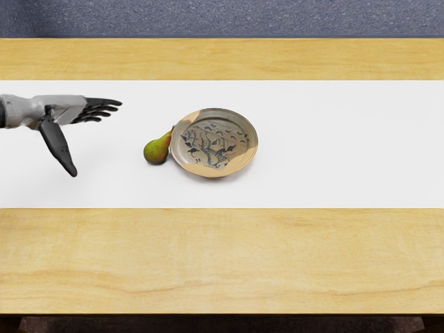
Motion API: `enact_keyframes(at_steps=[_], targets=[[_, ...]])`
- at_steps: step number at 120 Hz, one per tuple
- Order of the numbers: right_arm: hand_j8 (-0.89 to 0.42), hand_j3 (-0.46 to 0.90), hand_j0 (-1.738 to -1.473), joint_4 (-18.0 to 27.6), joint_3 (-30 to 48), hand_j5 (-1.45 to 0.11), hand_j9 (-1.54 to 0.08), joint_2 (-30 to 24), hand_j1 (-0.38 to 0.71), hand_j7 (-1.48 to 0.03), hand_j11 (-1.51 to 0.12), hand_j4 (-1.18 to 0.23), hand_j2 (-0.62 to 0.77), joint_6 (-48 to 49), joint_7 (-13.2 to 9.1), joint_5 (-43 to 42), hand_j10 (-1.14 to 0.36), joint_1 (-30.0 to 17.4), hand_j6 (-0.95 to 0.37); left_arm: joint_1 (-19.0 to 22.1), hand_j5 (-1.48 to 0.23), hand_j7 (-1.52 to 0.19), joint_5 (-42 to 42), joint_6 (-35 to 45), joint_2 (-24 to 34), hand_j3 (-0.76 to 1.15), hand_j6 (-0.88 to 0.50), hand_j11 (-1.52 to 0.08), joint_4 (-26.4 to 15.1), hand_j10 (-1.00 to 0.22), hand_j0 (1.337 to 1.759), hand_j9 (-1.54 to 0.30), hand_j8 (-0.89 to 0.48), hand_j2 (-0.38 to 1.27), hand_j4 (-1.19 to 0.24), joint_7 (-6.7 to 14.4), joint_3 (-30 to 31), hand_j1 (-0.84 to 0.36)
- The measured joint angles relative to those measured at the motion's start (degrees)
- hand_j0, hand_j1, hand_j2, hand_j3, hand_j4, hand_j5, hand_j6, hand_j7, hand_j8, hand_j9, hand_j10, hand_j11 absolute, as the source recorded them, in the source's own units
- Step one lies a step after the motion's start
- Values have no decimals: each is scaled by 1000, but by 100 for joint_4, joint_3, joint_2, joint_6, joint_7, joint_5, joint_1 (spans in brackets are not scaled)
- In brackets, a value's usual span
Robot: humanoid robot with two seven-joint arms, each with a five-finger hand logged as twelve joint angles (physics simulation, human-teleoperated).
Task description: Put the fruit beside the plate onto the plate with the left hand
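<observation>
A green-brown pear [158, 148] lies on the white table runner, touching the left rim of the plate [246, 132]. The plate is round, tan-rimmed, with a dark tree pattern, and nothing lies on it. My left hand [82, 128] comes in from the left edge, some way left of the pear and apart from it. Its fingers [100, 109] are stretched out toward the right and the thumb points down toward the table; it holds nothing. The right arm is out of view.
A white runner [333, 146] crosses the wooden table [222, 257] from side to side. A dark floor strip shows beyond the table's far edge.
</observation>
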Motion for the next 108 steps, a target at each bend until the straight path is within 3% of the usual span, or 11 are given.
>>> enact_keyframes(at_steps=[12,26,45,57,108], targets=[[-33,0,-1658,2,-5,-43,-43,0,-309,-43,-43,-33,-7,0,-1,0,-33,-3,-33,5,-1,0,12,0,-105,0,-5,0,-5,-3,1658,0,-5,2,-4,-518,-17,349],[-33,0,-1658,2,-8,-43,-43,0,-310,-43,-43,-33,-7,0,-2,-1,-33,-5,-33,126,-1,0,-699,1,-128,0,-5,0,172,-3,1658,0,-5,2,-4,-729,2,349],[-33,0,-1658,2,-13,-43,-43,0,-309,-43,-43,-33,-7,0,-2,0,-33,-5,-33,178,-1,0,-1043,1,-299,0,-4,0,327,-3,1658,0,-4,3,-3,-800,32,349],[-33,0,-1658,2,-14,-43,-43,0,-309,-43,-43,-33,-7,1,-2,0,-33,-5,-33,193,0,0,-913,1,-955,0,-4,0,641,-2,1658,0,-3,2,-3,-815,49,349],[-33,0,-1658,2,-25,-43,-43,0,-310,-43,-43,-33,-7,5,-2,-7,-33,-12,-33,186,0,0,227,345,-1649,0,-4,0,1615,-2,1658,0,-3,2,-3,-854,160,349]])
